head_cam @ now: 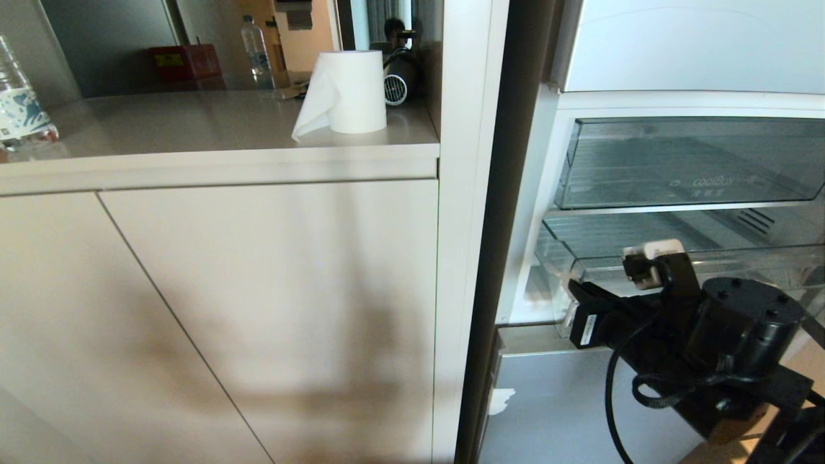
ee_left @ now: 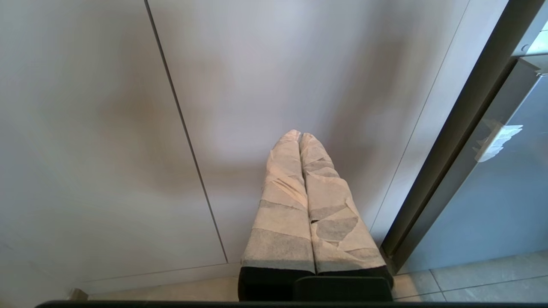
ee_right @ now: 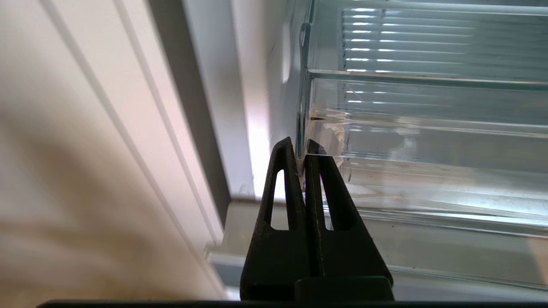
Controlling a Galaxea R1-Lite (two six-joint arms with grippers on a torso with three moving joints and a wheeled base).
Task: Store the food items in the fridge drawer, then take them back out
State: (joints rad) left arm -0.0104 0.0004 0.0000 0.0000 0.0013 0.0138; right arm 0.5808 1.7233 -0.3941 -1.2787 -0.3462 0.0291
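At the open fridge, the right gripper (ee_right: 303,149) is clenched on the thin clear wall at the front left corner of the fridge drawer (ee_right: 428,141), the lower of two stacked clear bins. No food items are visible in the drawer. The left gripper (ee_left: 299,136), fingers pressed together and empty, hangs low in front of the cabinet door (ee_left: 278,72).

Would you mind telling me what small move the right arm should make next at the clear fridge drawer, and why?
Probably slide the right gripper along the curled front lip of the transparent ribbed-floor fridge drawer toward its middle. Its fingers are shut, with the tips at the drawer's end corner, where pushing or pulling would likely skew it. No food shows.
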